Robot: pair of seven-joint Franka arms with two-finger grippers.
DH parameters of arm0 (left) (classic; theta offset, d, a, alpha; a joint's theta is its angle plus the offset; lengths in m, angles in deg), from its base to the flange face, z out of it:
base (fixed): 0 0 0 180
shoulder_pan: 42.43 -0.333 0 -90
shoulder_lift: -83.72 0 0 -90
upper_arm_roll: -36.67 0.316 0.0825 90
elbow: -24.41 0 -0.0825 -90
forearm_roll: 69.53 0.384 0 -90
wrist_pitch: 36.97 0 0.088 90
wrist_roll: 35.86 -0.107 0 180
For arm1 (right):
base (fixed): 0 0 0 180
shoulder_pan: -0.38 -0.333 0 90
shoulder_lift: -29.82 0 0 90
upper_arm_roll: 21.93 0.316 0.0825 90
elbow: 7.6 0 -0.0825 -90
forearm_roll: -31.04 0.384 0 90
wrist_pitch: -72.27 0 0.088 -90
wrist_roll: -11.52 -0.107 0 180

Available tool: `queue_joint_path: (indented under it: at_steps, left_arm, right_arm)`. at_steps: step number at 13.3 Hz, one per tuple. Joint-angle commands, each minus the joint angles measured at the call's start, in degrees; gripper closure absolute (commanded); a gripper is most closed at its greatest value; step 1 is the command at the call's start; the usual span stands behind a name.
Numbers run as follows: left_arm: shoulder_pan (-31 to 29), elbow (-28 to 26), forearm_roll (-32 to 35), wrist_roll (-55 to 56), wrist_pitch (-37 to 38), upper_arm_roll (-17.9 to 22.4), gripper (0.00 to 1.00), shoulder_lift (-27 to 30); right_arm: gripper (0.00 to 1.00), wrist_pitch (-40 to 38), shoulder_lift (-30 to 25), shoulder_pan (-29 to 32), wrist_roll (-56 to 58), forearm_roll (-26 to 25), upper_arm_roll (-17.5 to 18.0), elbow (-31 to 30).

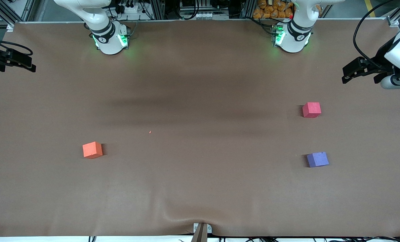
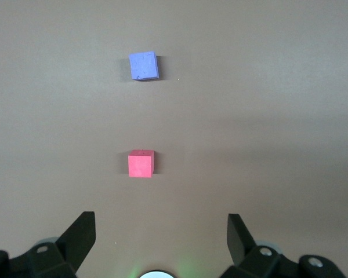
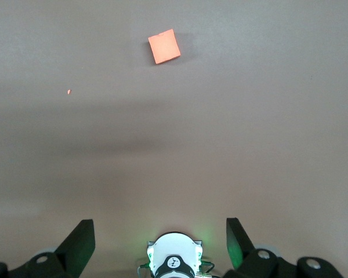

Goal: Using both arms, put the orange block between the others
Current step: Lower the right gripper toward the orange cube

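The orange block (image 1: pixel 92 150) (image 3: pixel 164 46) lies alone on the brown table toward the right arm's end. Toward the left arm's end sit the others: a pinkish-red cube (image 1: pixel 311 110) (image 2: pixel 141 163) and, nearer the front camera, a purple-blue cube (image 1: pixel 317 159) (image 2: pixel 144 65), a wide gap apart. My left gripper (image 1: pixel 346 74) (image 2: pixel 161 229) hangs high over its end of the table, open and empty. High over the other end, my right gripper (image 1: pixel 32 64) (image 3: pixel 160 231) is open too, holding nothing.
A tiny orange crumb (image 1: pixel 150 132) (image 3: pixel 68 91) lies mid-table. The arm bases (image 1: pixel 111 38) (image 1: pixel 292 37) glow green at the back edge. The brown cover wrinkles by a bracket (image 1: pixel 201 230) at the front edge.
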Motion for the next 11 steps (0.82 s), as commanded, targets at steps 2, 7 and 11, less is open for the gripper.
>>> queue_joint_path:
  at_steps: [2, 7, 11]
  left_arm:
    - [-0.7, 0.0, 0.3, -2.0, 1.1, -0.3, 0.0, 0.6]
    - [-0.6, 0.2, 0.2, -1.2, 1.0, -0.3, 0.0, 0.2]
    - [-0.7, -0.1, 0.3, -0.9, 1.1, -0.7, 0.0, 0.3]
  right_arm:
    - [0.0, 0.9, -0.9, -0.1, -1.2, 0.9, 0.1, -1.2]
    - [0.0, 1.0, -0.7, -0.1, -1.2, 1.2, 0.1, -1.2]
    - [0.0, 1.1, -0.5, -0.2, -1.2, 1.2, 0.1, -1.2]
